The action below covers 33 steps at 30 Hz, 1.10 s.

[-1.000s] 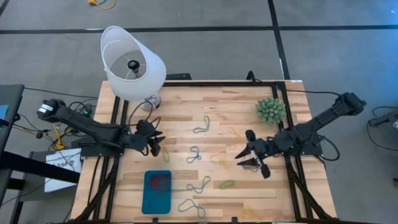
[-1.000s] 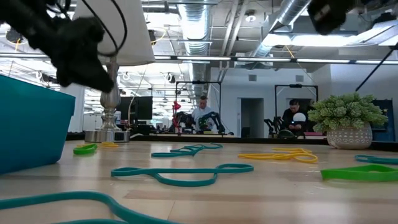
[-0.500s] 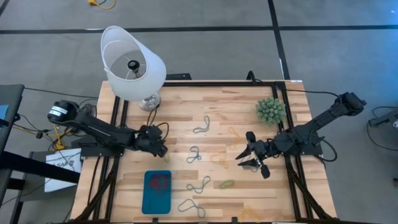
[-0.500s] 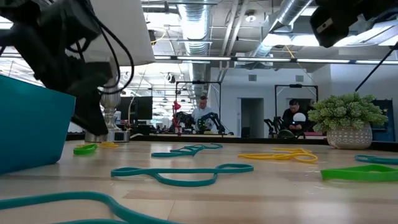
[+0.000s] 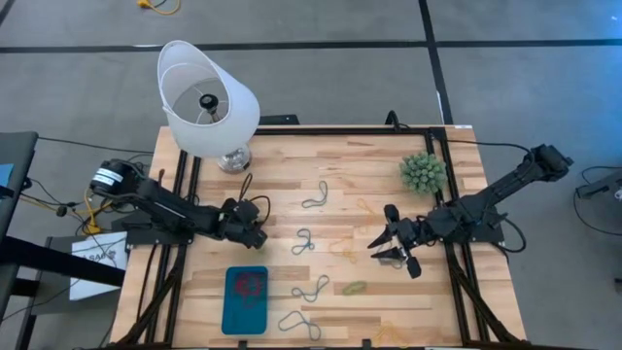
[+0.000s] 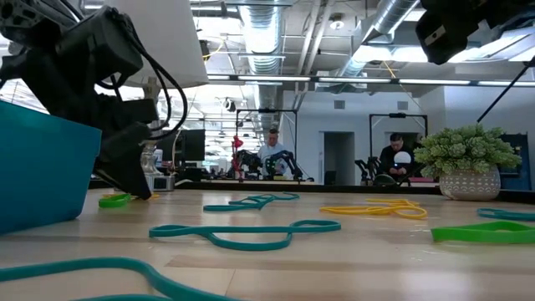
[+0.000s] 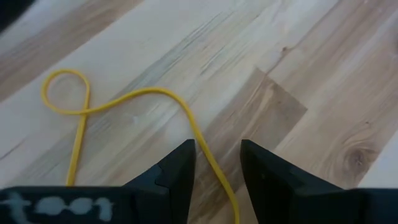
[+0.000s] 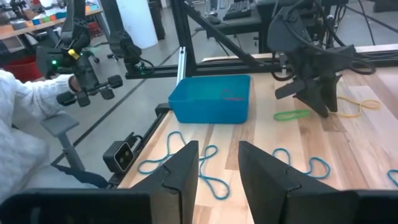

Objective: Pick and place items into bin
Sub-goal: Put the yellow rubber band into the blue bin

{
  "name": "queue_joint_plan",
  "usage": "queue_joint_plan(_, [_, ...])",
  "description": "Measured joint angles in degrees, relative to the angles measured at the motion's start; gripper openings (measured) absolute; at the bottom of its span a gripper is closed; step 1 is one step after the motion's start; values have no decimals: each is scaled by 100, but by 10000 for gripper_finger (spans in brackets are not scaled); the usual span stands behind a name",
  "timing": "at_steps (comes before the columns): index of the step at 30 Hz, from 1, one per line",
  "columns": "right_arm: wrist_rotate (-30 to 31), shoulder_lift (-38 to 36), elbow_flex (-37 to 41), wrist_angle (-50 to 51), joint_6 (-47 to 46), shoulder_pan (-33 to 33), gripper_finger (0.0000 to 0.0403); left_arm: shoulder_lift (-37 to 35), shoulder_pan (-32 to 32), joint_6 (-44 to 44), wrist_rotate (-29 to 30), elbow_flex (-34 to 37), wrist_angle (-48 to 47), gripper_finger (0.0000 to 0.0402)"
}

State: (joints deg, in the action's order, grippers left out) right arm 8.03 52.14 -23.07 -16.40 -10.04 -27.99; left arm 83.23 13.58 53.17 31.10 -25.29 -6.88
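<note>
A thin yellow band (image 7: 134, 95) lies flat on the wood table, one loop curled at its end. My left gripper (image 7: 217, 155) is open and tipped down over it, one finger on each side of the band's straight stretch. In the high view it (image 5: 255, 233) stands just beyond the teal bin (image 5: 245, 309), which holds a red band (image 5: 251, 284). A green band (image 8: 292, 115) lies beside the yellow one. My right gripper (image 5: 389, 248) hovers open at the table's right, with nothing between its fingers.
Several grey-blue bands (image 5: 304, 243) and a green one (image 5: 354, 288) are scattered mid-table. A white lamp (image 5: 207, 100) stands at the far left and a spiky plant ball (image 5: 424, 172) at the far right. A person's sleeve (image 8: 18, 118) shows beyond the table's front edge.
My left gripper has come down, tipping more steeply downward, until its open fingers stand over the yellow band. The bands have not moved.
</note>
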Motion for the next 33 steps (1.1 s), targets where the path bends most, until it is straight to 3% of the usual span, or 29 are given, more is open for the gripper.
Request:
queue_joint_plan(9, [0,0,-2,-2,-1,0,108,5,-85,461,3,1,-249,120])
queue_joint_plan(12, [0,0,-2,-2,-2,0,108,3,-109,702,-48,1,-338,88])
queue_joint_plan(16, [0,0,-2,-2,-2,0,108,1,-111,916,-46,12,-369,16])
queue_joint_plan(20, [-1,2,-4,-2,-4,0,108,-57,-114,842,-108,-103,-432,4])
queue_joint_plan(26, [-2,2,-4,-2,-50,0,108,-634,20,-73,-591,-834,-584,0])
queue_joint_plan(33, [-2,2,-4,-18,-57,0,108,-1417,756,-687,-1430,-2241,-2000,0])
